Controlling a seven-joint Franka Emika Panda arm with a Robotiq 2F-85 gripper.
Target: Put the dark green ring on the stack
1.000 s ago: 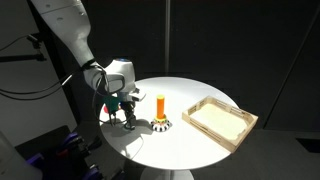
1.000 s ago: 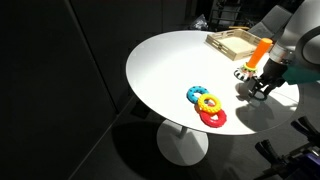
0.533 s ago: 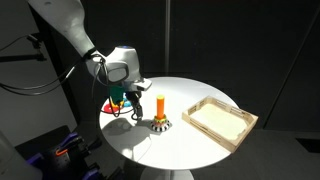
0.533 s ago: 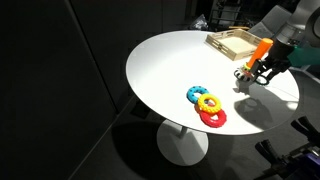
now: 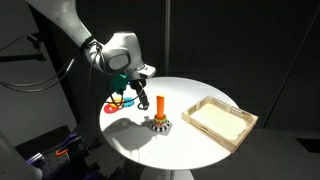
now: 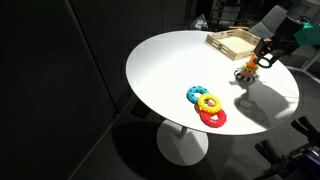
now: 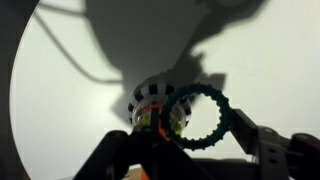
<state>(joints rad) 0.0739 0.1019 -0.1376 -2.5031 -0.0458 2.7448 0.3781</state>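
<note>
1. green ring (image 7: 226, 100): off the table, held across its full width in the gripper (image 5: 137, 100), which is closed on it.
2. stack (image 7: 150, 96): in the wrist view it sits just left of the ring's hole, under the ring's edge. the hole faces the camera, so the ring looks roughly level.
3. in an exterior view the gripper hangs beside the stack (image 5: 160, 106), near tip height.
4. my judgement: centre the hole over the tip, then lower.
5. other rings (image 6: 205, 105) and tray (image 6: 232, 42) lie well apart.

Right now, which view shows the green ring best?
The wrist view: the ring is large and close, with its hole plainly visible, just beside the peg. In both exterior views it is tiny, but its ring shape can be made out.
</note>
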